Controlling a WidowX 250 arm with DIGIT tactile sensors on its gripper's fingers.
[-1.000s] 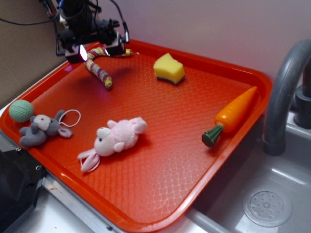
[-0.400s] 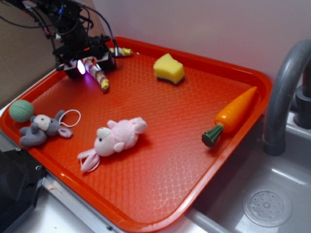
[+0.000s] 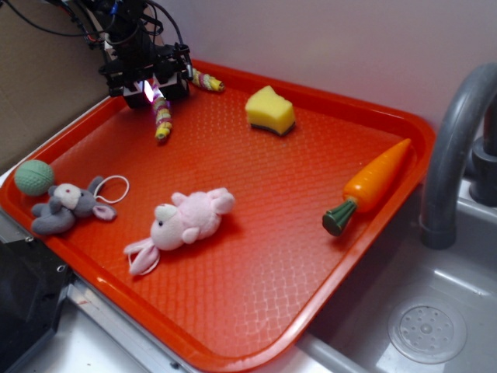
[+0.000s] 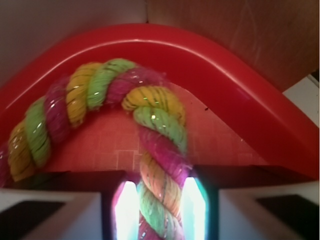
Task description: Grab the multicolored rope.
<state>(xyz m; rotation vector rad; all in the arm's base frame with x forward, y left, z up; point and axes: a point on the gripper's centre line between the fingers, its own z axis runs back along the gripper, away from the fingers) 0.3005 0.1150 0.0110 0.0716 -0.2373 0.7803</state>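
The multicolored rope [image 3: 163, 116] lies in the far left corner of the red tray [image 3: 404, 124], bent like a cane and striped yellow, pink-maroon and green. Its hooked end [image 3: 208, 80] pokes out to the right along the back rim. My gripper [image 3: 155, 92] is down over the rope's straight part. In the wrist view the rope [image 4: 160, 150] runs between the two glowing pads [image 4: 126, 210], which press on both its sides. The gripper [image 4: 159, 200] is shut on it. The curved part arcs left toward the tray's corner rim [image 4: 225, 75].
On the tray are a yellow sponge [image 3: 269, 109] at the back, a toy carrot [image 3: 373, 183] at the right, a pink plush bunny [image 3: 186, 221] in the middle, and a grey plush mouse [image 3: 66, 206] and green ball [image 3: 33, 177] at the left. A grey faucet [image 3: 450, 155] and sink [image 3: 419, 326] stand to the right.
My gripper came down onto the rope and its fingers closed round the straight part. The rope turned, and its hooked end swung out to the right.
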